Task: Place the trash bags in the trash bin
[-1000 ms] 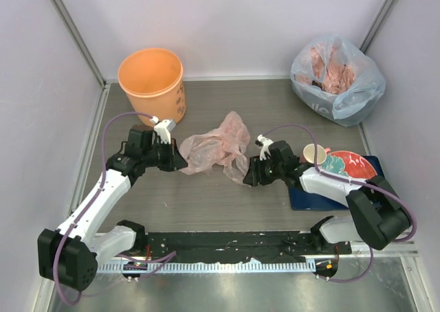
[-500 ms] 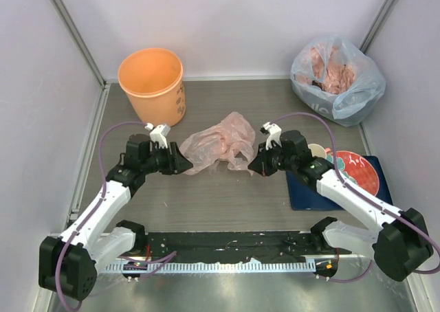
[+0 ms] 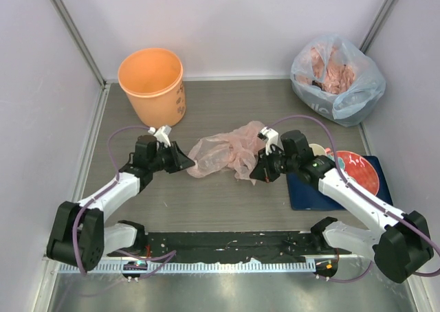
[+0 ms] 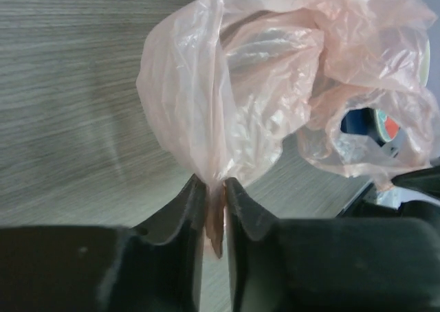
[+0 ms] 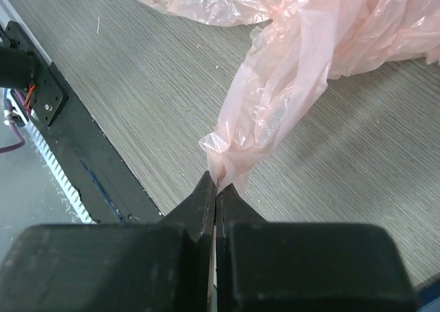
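Note:
The pale-pink trash bag (image 3: 223,150) hangs crumpled between my two grippers at mid-table. My left gripper (image 3: 187,166) is shut on the bag's left edge; in the left wrist view the film (image 4: 234,99) is pinched between the fingers (image 4: 182,209). My right gripper (image 3: 256,175) is shut on the bag's right end; in the right wrist view a twisted tail of film (image 5: 275,113) runs into the closed tips. The orange trash bin (image 3: 152,84) stands upright and open at the far left, apart from both grippers.
A bluish-clear sack stuffed with pink plastic (image 3: 337,78) sits at the far right. A blue mat (image 3: 302,192) with a red plate (image 3: 357,168) and a small cup (image 3: 316,151) lies under my right arm. A black strip (image 3: 227,247) runs along the near edge.
The left gripper has stayed on the bag and the right one has closed on it. The right gripper rose and shifted, pulling the bag's right end; the left arm dropped lower and nearer. The bag is about as wide between them as before.

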